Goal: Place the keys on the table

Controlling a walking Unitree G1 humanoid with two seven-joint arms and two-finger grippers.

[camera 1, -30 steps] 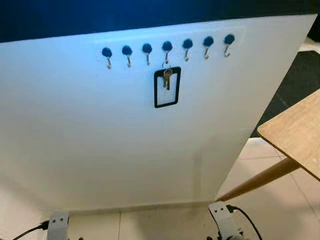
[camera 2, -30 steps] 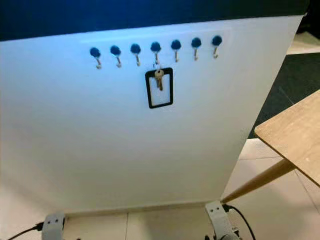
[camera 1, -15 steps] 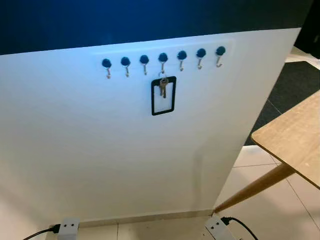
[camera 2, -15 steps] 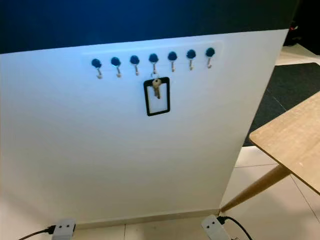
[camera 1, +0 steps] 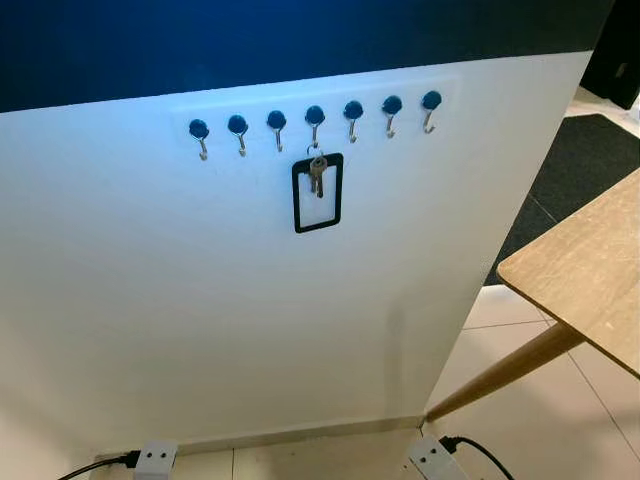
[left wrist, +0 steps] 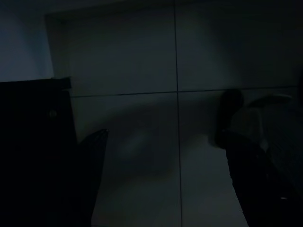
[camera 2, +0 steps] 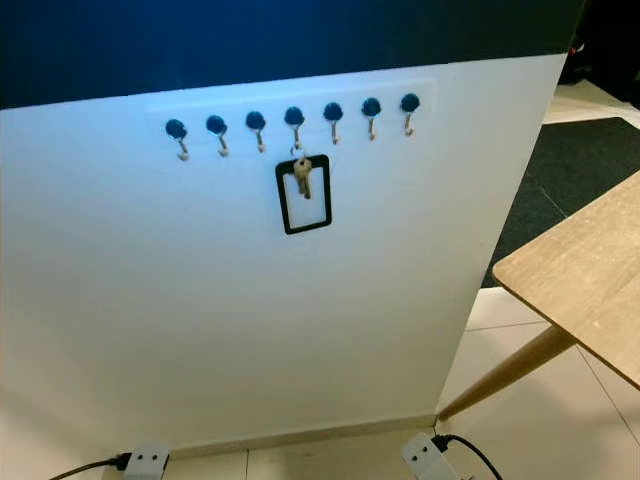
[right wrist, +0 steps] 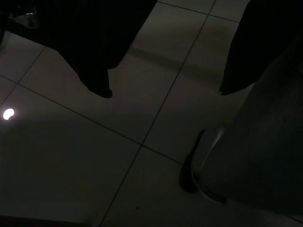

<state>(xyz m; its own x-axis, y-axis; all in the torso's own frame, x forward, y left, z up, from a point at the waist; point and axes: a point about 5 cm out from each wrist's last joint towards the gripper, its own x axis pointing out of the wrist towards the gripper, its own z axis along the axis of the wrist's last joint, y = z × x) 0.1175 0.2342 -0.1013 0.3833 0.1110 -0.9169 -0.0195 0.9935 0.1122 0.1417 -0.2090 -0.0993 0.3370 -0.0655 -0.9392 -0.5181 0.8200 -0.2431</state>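
A set of keys (camera 1: 317,175) with a black rectangular tag (camera 1: 318,218) hangs on the fourth hook (camera 1: 314,118) of a row of blue-capped hooks on a white wall panel (camera 1: 200,320). The light wooden table (camera 1: 585,270) juts in from the right, lower than the keys and nearer to me. Both arms hang low over the tiled floor. In the dark left wrist view my left gripper (left wrist: 165,151) is open and holds nothing. In the right wrist view my right gripper (right wrist: 163,92) is open too, with only floor tiles between its fingers (right wrist: 97,71).
The table's slanted wooden leg (camera 1: 500,375) reaches the floor at the panel's right end. The two white parts with black cables in front of the foot of the panel are the ends of my own arms. A dark rug (camera 1: 575,160) lies beyond the table.
The whole picture has shifted, so the camera has moved: the panel and hooks now sit a little further left and smaller. The keys still hang on the same hook.
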